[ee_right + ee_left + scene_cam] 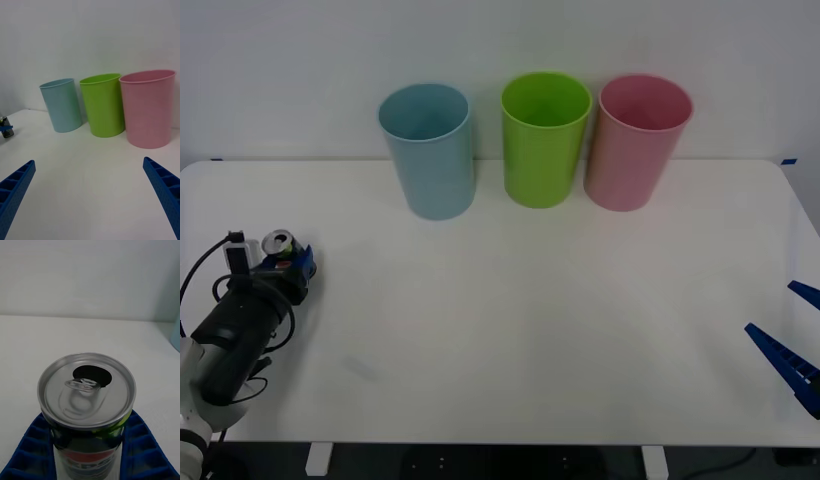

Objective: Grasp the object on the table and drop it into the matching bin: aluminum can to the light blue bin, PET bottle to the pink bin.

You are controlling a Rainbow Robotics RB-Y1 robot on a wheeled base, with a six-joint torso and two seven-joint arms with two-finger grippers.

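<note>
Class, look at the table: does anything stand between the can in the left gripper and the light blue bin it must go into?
Nothing visible does. The left gripper is shut on the aluminum can at the table's left side, and bare tabletop lies between it and the light blue bin. The right gripper is open at the right edge.

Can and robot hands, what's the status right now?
Left gripper at the table's left edge, fingers shut on the aluminum can. Right gripper open, idle at right. Path to the light blue bin unobstructed.
</note>
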